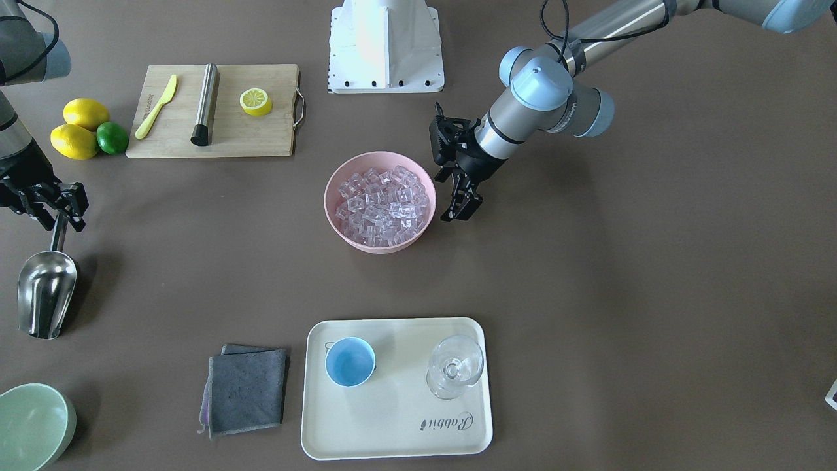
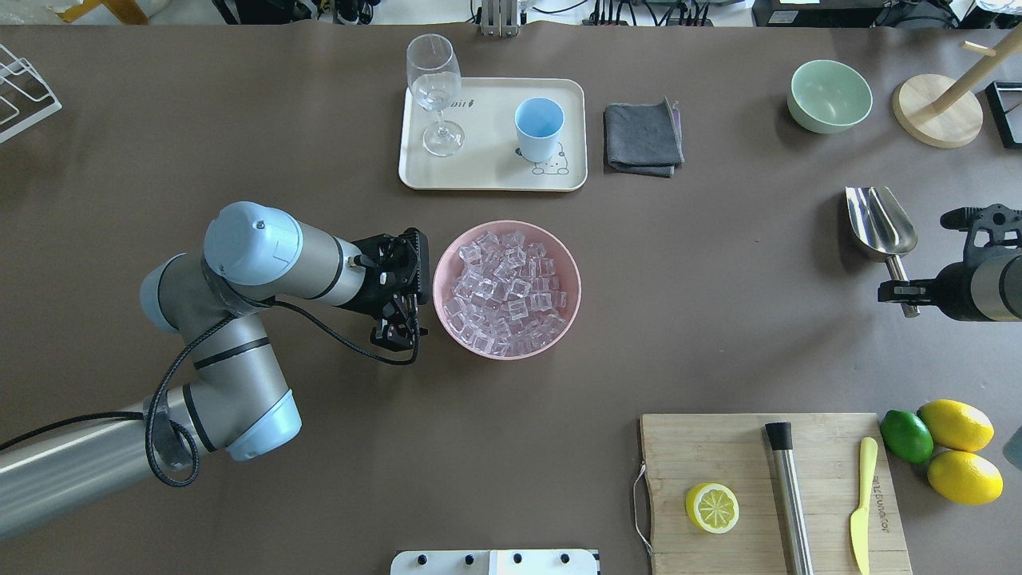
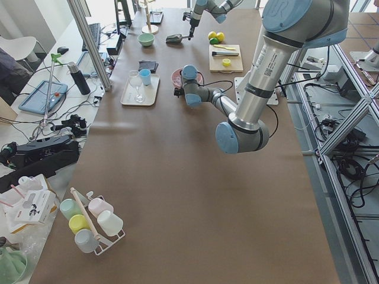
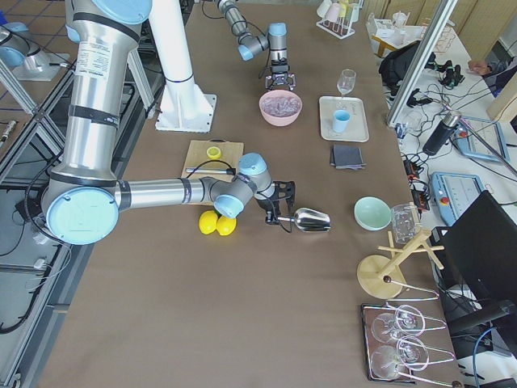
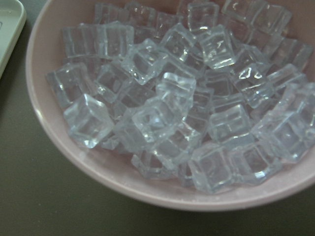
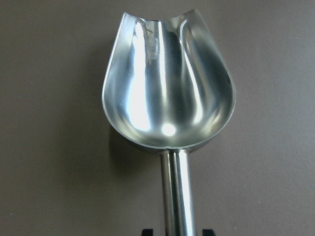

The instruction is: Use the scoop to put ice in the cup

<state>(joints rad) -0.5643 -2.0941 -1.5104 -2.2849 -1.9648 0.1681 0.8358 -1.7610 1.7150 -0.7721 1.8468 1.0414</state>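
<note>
Ice in small clear cubes point(image 1: 386, 203) sits between the wooden cutting board point(image 1: 261, 137) and the cream rectangular tray point(image 1: 392, 418), heaped in a round pink bowl point(image 1: 379, 247). The left gripper point(image 1: 463, 210) hangs just beside that bowl's rim, jaws apart, holding nothing. The shiny steel scoop point(image 1: 46, 294) is well apart, toward the robot's right, its handle between the closing jaws of the right gripper point(image 1: 60, 208). The small light-blue cup point(image 1: 350, 362) stands on the tray near a clear stemmed glass point(image 1: 454, 366).
</note>
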